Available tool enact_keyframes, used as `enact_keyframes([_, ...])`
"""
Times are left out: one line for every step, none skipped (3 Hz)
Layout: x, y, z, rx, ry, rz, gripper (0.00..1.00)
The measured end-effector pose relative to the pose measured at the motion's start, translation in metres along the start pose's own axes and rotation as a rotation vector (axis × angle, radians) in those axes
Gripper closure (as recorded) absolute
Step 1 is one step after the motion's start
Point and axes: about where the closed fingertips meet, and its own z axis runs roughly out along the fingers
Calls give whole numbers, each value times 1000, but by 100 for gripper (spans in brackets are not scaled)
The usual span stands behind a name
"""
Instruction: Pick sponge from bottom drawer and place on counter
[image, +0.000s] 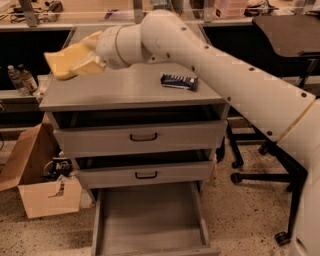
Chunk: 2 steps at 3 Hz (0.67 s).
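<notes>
Tool (67, 64) over counter (125, 91) left edge, apparently open surface between it and the blue bar (179, 81)

A workshop-like lab was indicated by the workbench (85, 11), drawer cabinet (100, 141) and cardboard box (47, 197); the gripper (70, 62) was held over the left edge of the counter (125, 89).

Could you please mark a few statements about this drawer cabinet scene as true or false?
1. The wide grey metal bottom drawer stands open. True.
2. The dark blue wrapped snack bar lies in that drawer. False: it lies on the flat grey counter.
3. The gripper hangs above the counter's left side. True.
4. The brown cardboard box sits on the counter. False: it stands on the floor.
</notes>
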Motion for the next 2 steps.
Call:
enact_keyframes([17,-80,-11,93,56,72,100])
enact_keyframes([13,-83,-14,103,48,63,100])
